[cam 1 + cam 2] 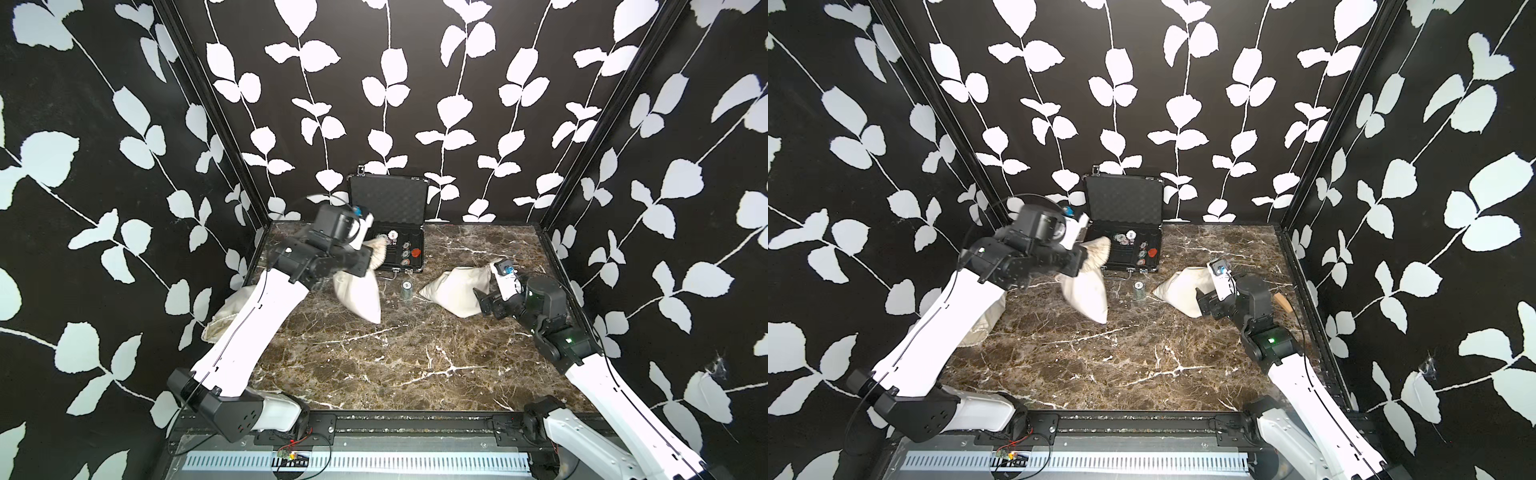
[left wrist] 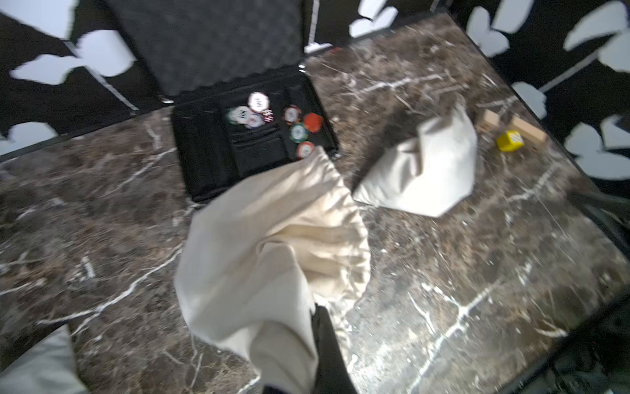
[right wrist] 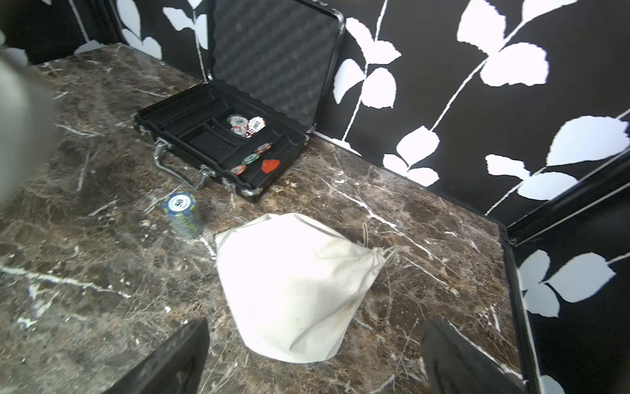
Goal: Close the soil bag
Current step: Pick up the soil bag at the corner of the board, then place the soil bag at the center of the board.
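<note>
Left gripper point(image 2: 315, 314) clamped (raised); right gripper point(image 3: 317, 328) agape

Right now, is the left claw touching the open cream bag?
Touching. In the left wrist view, the left gripper is shut on a fold of the cream bag, with the cloth pinched against it.

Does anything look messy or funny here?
Yes. Poker chips lie scattered loose in the open case, and one chip stack stands outside it on the table. A cloth bag hangs from the left fingers.
</note>
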You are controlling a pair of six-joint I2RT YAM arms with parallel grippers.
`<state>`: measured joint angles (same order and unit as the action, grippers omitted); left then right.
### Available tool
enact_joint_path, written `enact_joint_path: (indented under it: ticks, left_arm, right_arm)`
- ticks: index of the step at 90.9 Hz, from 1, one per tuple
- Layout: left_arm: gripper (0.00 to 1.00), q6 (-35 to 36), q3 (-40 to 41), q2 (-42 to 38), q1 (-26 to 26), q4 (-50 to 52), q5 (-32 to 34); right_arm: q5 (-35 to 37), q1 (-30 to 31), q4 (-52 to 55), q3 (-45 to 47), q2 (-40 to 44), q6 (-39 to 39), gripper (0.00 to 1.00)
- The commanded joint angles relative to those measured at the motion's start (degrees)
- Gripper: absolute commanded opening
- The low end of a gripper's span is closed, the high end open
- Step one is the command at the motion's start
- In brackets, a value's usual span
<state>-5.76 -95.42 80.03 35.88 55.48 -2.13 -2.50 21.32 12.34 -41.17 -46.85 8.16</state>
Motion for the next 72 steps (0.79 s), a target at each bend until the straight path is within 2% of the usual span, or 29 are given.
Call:
enact_joint_path:
  ticks: [1,15,32,46,62,72]
  left_arm:
    - [0.0,0.2,-2.5,1.2,5.8,-2.3,-4.6]
    - [0.0,-1.2,-2.9,5.4,8.9,-7.6,-12.1]
    - [0.0,-2.1,-3.6,12.8,9.0,-12.8,-15.4]
    - [0.0,-3.2,-4.3,18.4,9.0,-14.8,-18.4]
    - [0.0,-2.7,-3.4,17.9,9.0,-16.1,-17.0]
    - [0.0,-2.4,-2.6,16.6,9.0,-15.8,-16.6]
  right_arm:
    - [-2.9,0.9,-0.2,-0.3,1.4,0.1,0.98]
    - [-6.0,1.8,0.7,-0.2,3.1,-0.2,0.98]
    - [-9.7,2.4,-0.2,1.1,4.4,0.8,0.99]
    - [-13.4,3.2,0.4,-0.2,1.5,1.5,1.0]
    - [-11.9,7.6,-4.1,-0.5,-2.8,6.9,1.0]
    - [-7.7,10.6,-8.7,-0.6,-7.8,13.1,1.0]
